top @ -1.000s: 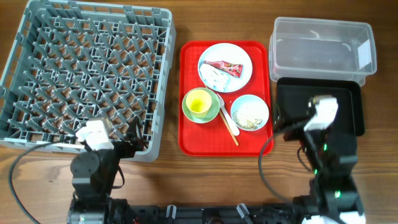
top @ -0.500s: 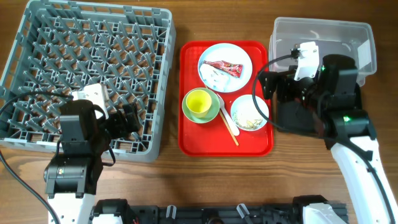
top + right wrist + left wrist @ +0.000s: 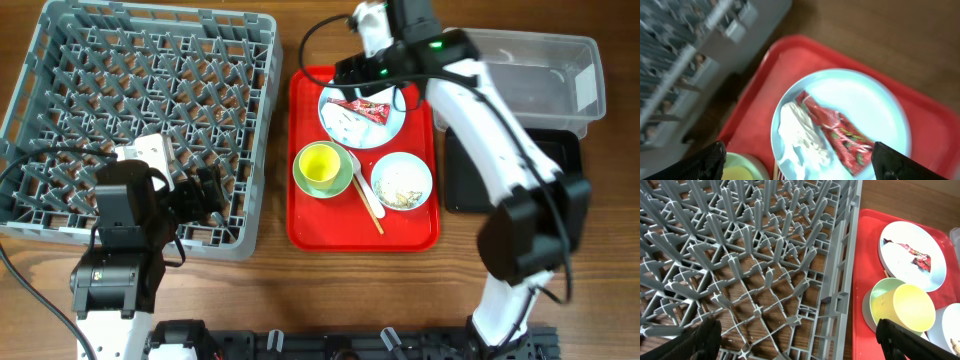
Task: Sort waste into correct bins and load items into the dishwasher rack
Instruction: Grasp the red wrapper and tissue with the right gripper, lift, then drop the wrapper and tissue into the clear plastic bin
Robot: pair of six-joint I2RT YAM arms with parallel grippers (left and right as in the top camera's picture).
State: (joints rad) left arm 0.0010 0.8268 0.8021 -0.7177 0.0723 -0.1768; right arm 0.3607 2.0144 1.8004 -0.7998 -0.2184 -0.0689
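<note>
In overhead view only: black tray (image 3: pixel 565 150)

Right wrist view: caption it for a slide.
Open right hand over pale blue plate bearing red snack wrapper and crumpled white tissue.

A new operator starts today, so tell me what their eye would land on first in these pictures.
The bright red tray at the table's middle grabs the eye, with a pale plate at its far end carrying a red wrapper and white tissue. The right gripper hangs open right over that plate. To the left sits the big grey rack, the largest thing in view.
</note>
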